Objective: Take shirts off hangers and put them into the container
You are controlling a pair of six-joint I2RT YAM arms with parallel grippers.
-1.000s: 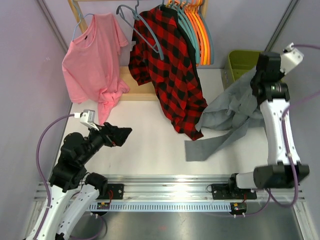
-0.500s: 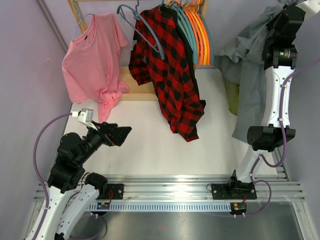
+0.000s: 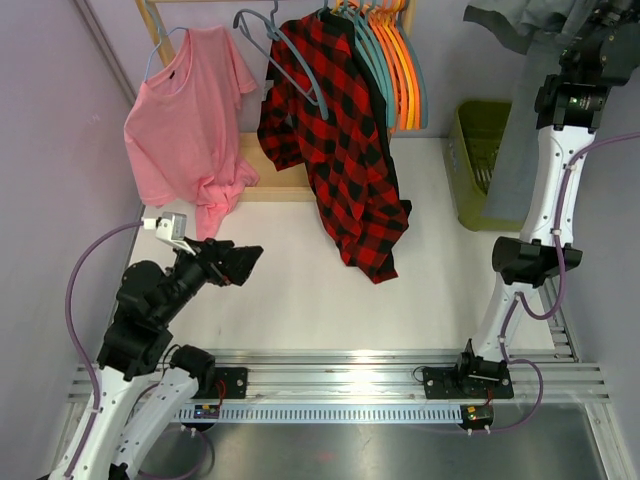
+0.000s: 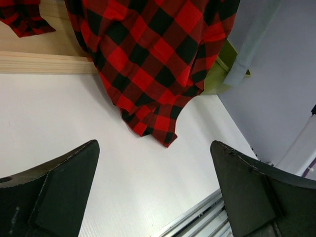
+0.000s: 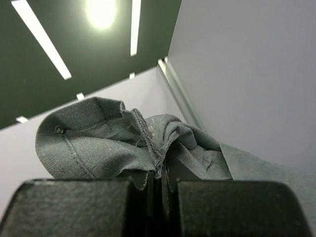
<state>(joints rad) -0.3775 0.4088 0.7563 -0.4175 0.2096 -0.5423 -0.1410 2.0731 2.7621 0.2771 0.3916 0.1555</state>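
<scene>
My right gripper [image 3: 592, 14] is raised high at the back right, shut on the grey shirt [image 3: 522, 150], which hangs down over the olive-green container [image 3: 458, 165]. In the right wrist view the bunched grey shirt [image 5: 123, 143] is pinched between the closed fingers [image 5: 160, 185]. A pink t-shirt [image 3: 185, 130] hangs on a teal hanger, and the red-and-black plaid shirt [image 3: 335, 130] hangs over a black one [image 3: 390, 150]. An empty teal hanger [image 3: 275, 45] and orange hangers [image 3: 402, 60] hang on the rack. My left gripper [image 3: 240, 262] is open and empty, low at the left, facing the plaid shirt [image 4: 153, 59].
The wooden rack base [image 3: 270, 188] runs along the back of the white table. A metal rail [image 3: 350, 365] carries both arm bases at the near edge. Purple walls close in on the left, back and right.
My right arm has swung the grey shirt up off the table to high above the container. The left arm has barely shifted.
</scene>
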